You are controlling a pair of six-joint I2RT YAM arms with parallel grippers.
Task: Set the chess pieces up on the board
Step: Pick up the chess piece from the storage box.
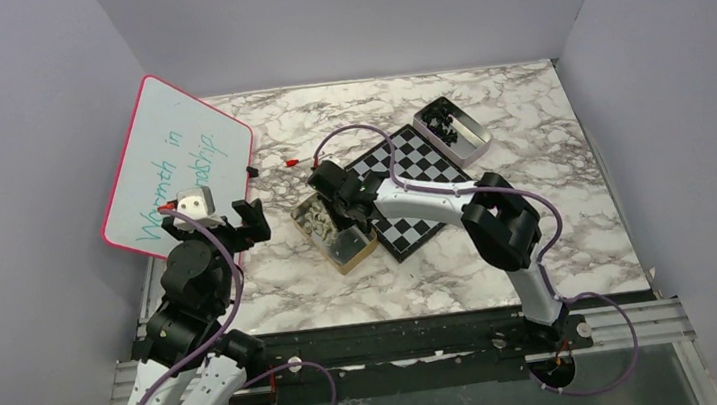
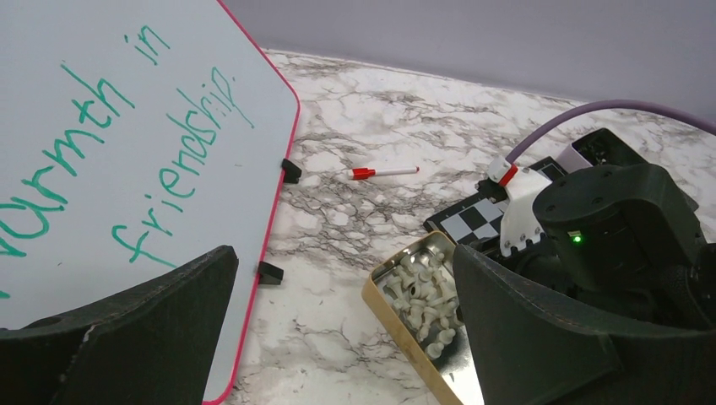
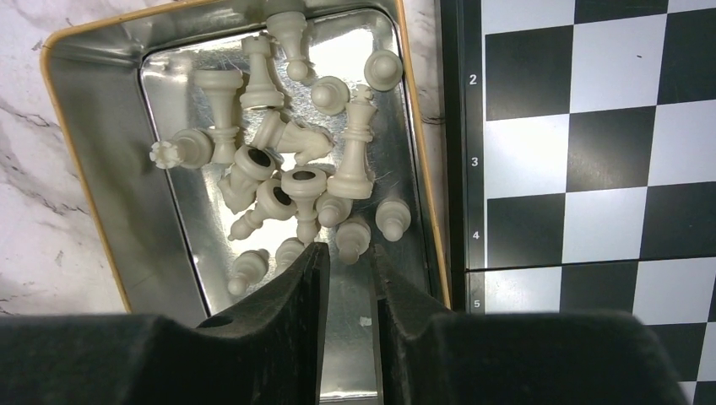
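The right gripper (image 3: 348, 253) hangs low in the tin (image 3: 97, 169), with its fingers (image 3: 308, 287) pointing down to the metal floor. They stand close together with only a narrow gap, and one pawn (image 3: 353, 239) lies just at their tips, in the mouth of this gap. Whether they pinch the pawn I cannot tell; the tips may only frame it. I think this pawn is the aim because it lies at the edge of the heap nearest to the fingers, so they can come on both sides of it and disturb few neighbours.

The other white pieces (image 3: 279, 160) lie in a loose heap just ahead of the fingertips, most of them on their side and some across each other. The board (image 3: 591, 169) is just beside the tin, to the right of the fingers in the wrist view. The squares that show bear no piece, so the task seems near its beginning. This nearness makes the carry short.

The left gripper (image 2: 342, 261) waits well apart, near the whiteboard (image 2: 127, 126). Its fingers are spread wide and hold nothing, probably to keep out of the way.
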